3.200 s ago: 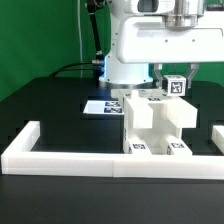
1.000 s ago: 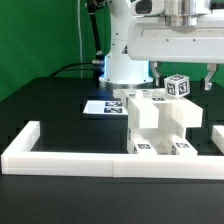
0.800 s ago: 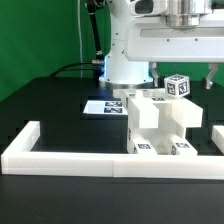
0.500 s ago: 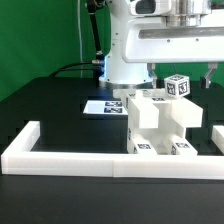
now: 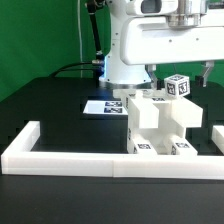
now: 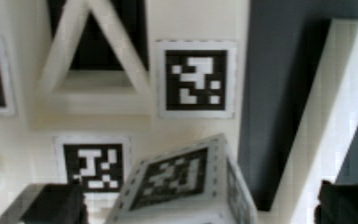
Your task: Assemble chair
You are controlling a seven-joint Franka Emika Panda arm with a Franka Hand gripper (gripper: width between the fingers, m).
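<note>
Gripper (image 5: 180, 74) hangs straight down from the arm, its fingers (image 5: 153, 74) spread wide and released, one on either side of a small tagged block (image 5: 178, 86) without touching it. The block sits at the upper rear of the single white chair assembly (image 5: 158, 122), which stands near the surface's (image 5: 50, 110) middle, against the white rail (image 5: 60, 152). One marker board (image 5: 104, 106) lies behind it. Only the wrist view shows the tags close up: three on a flat white face and one on the block (image 6: 179, 180).
</note>
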